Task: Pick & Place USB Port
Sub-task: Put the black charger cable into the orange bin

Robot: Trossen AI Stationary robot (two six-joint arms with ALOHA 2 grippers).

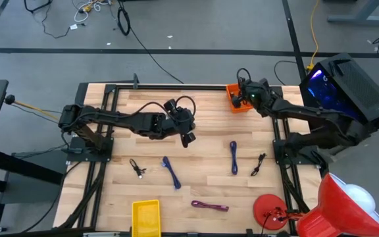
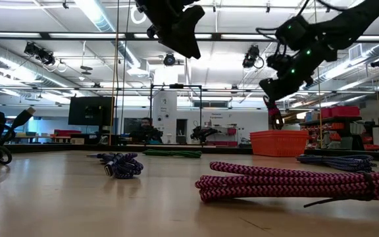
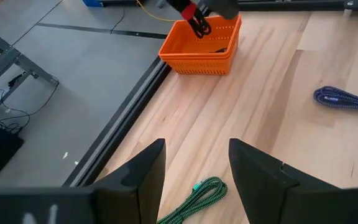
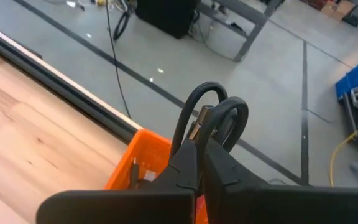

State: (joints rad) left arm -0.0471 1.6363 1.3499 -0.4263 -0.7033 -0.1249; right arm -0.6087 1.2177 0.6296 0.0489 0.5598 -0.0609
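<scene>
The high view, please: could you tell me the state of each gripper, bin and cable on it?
Right gripper: shut on black cable, above orange bin.
Left gripper: open, empty.
Yellow bin: empty.
Blue cables: bundled, lying loose.

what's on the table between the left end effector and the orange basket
In the left wrist view, only bare wood lies between the left end effector and the orange basket; the green cable sits just under the end effector.
</scene>
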